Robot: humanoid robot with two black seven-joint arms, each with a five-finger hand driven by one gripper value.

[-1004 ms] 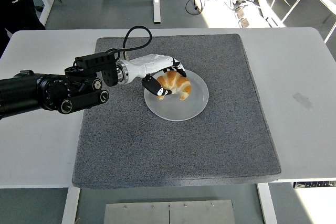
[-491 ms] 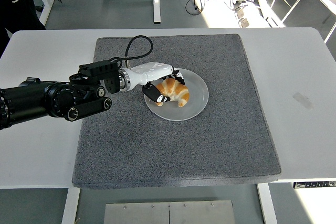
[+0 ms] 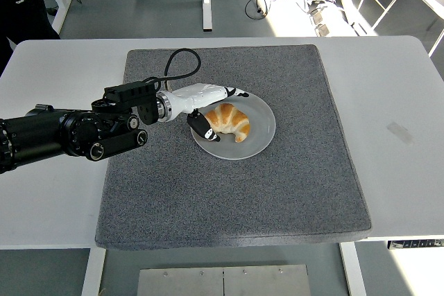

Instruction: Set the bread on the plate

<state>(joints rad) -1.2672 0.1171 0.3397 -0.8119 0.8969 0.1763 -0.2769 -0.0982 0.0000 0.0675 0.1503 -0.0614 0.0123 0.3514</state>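
Observation:
A golden croissant (image 3: 230,121) lies on the round white plate (image 3: 258,138), towards its left half. My left hand (image 3: 220,111) reaches in from the left and hovers at the croissant's left side with its fingers spread: the upper fingers (image 3: 236,93) stretch over the plate's back rim and the thumb (image 3: 205,132) sits at the plate's left rim. The hand holds nothing. The right arm does not show.
The plate rests on a large grey mat (image 3: 229,185) that covers the middle of the white table (image 3: 395,102). A person in dark clothing (image 3: 21,5) stands at the top left corner. A black cable (image 3: 182,60) loops up from my left wrist.
My left hand has let go of the croissant and spread its fingers. The arm sank a little, and the croissant now lies on the plate by itself.

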